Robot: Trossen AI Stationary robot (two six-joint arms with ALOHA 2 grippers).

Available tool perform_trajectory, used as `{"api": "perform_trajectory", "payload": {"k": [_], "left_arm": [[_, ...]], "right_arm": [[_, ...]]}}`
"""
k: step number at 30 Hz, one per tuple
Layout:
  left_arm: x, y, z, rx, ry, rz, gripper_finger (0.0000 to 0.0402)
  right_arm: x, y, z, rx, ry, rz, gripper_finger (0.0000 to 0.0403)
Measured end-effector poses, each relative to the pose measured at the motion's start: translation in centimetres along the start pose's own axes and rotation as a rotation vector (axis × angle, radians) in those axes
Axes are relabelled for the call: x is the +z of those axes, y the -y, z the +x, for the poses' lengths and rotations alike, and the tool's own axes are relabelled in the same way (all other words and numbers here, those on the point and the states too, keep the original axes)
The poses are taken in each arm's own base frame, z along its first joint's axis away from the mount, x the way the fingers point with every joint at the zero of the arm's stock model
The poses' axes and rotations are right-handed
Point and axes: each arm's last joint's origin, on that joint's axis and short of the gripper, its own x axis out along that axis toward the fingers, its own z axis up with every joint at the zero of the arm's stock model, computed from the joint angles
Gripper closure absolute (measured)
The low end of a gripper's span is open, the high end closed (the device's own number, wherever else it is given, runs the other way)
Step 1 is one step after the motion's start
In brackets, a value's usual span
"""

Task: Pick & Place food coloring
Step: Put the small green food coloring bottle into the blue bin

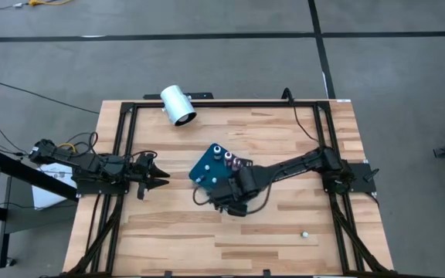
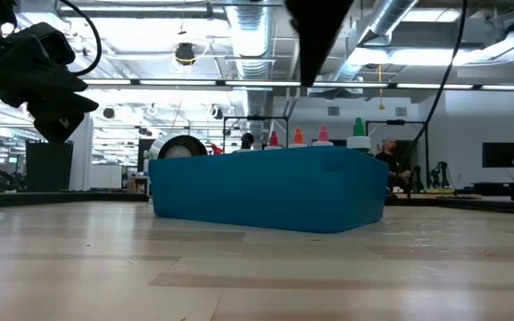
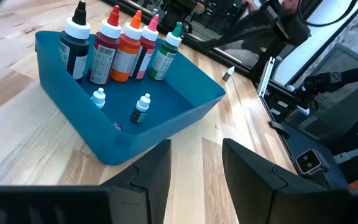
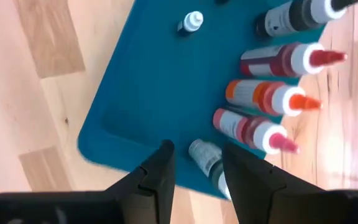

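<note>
A teal tray lies mid-table. A row of food coloring bottles with dark, red, orange, pink and green tops stands along its far-right side. Two tiny white-capped bottles stand on the tray floor. My right gripper hovers over the tray's near-right part, open and pointing down. Its fingers are above the green-topped bottle, whose tip is hidden. My left gripper is open and waits left of the tray.
A white cylinder lies at the table's far edge. One tiny bottle stands alone on the wood near the right front. Black frame rails run along the table's left, right and far sides. Bare wood spreads in front of the tray.
</note>
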Motion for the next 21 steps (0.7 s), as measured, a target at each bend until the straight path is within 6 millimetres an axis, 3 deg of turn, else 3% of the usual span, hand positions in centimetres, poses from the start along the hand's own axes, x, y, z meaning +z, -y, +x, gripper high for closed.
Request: {"api": "perform_trajectory", "payload": {"k": [9,15,21], "left_arm": [[0.0,0.0,0.0,0.001,-0.001,-0.001,0.0267],[0.0,0.0,0.0,0.0,-0.001,-0.001,0.0267],[0.0,0.0,0.0,0.0,-0.001,-0.008,0.0267]], "right_arm": [[-4.8,0.6,-2.6,0.012,0.088,0.082,0.0293],[-9.2,1.0,-3.8,0.108,0.152,0.063,0.0295],[-14.2,0.9,-3.6,0.242,0.08,0.038,0.0295]]}}
